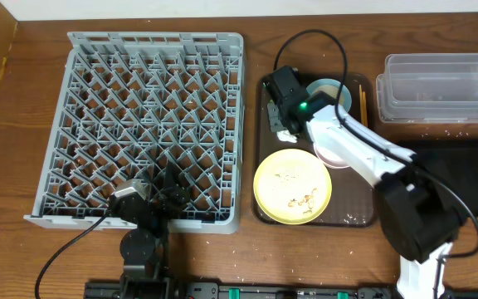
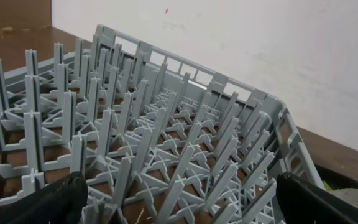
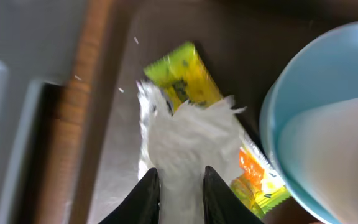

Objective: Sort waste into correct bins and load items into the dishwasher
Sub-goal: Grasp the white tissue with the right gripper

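The right gripper (image 3: 180,180) is reaching down over the left edge of the dark-brown tray (image 1: 359,218), towards its far corner. Its two fingers are pinching the crumpled white napkin (image 3: 185,137) between them, set narrow with the paper pressed against both tips. The napkin is lying on top of the yellow-green snack wrapper (image 3: 179,74), which is sticking out past it at both ends. Just beside them, along the tray's far edge, the light-blue bowl (image 3: 278,112) is sitting, with the chopsticks (image 1: 360,104) lying at the far right corner. The yellow plate (image 1: 293,187) is resting at the tray's near edge, carrying loose crumbs (image 1: 305,198). The pale pink bowl (image 1: 329,154) is showing partly under the arm.

The clear tub (image 1: 438,87) is standing at the table's far right corner, and the black tub (image 1: 471,174) is sitting against the right edge nearer to me.

The left gripper (image 1: 163,198) is hovering over the near edge of the grey dish rack (image 1: 139,108), its jaws spread wide and holding nothing.
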### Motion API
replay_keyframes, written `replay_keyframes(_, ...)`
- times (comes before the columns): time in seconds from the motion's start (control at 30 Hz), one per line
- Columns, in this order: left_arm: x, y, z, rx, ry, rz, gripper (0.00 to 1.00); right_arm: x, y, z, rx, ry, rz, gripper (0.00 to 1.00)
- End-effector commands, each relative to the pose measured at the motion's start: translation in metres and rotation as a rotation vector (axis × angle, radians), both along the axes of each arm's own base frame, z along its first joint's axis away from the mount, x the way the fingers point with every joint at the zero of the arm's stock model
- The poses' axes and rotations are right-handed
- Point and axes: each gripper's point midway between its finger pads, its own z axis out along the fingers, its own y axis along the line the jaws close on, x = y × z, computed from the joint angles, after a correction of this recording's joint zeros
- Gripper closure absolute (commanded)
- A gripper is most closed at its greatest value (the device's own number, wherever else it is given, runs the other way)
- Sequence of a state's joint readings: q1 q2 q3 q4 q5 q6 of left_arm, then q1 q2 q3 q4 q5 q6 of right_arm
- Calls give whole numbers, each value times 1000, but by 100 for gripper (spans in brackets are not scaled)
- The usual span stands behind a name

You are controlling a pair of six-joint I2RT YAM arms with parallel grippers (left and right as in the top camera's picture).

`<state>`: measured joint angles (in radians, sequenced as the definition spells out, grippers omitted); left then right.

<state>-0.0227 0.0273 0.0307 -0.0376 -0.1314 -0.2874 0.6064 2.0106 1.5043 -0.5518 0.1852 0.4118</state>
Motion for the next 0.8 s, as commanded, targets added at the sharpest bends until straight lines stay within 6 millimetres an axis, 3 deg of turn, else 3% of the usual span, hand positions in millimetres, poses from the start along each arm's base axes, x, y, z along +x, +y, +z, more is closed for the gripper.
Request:
replay_keyframes(0.0,-1,3,-17,14,55,15,2,6,2,32,26,-66,-9,82)
replay_keyframes(0.03,-1,3,-17,14,55,16,2,6,2,33,28,-68,-9,87)
replay_keyframes(0.07,-1,3,-17,14,55,16,2,6,2,34,28,-69,-9,99)
replay_keyframes(0.23,-1,3,-17,14,55,15,2,7,1,40,38,-80,-16,99)
replay_keyframes(0.27,-1,3,-17,14,55,16,2,7,0,41,38,-80,-18,90)
replay_keyframes(0.33,-1,3,-17,14,55,16,2,6,-2,39,33,-73,-20,57)
replay_keyframes(0.37,-1,3,-17,14,55,15,2,5,-3,37,29,-66,-21,53)
replay_keyframes(0.5,-1,3,-17,14,55,15,2,0,-5,18,-4,-19,-17,50)
replay_keyframes(0.7,-1,3,-17,14,55,15,2,-7,-13,-36,-67,89,-44,46)
replay_keyframes(0.77,-1,3,-17,14,55,16,2,-7,-15,-40,-66,97,-59,46)
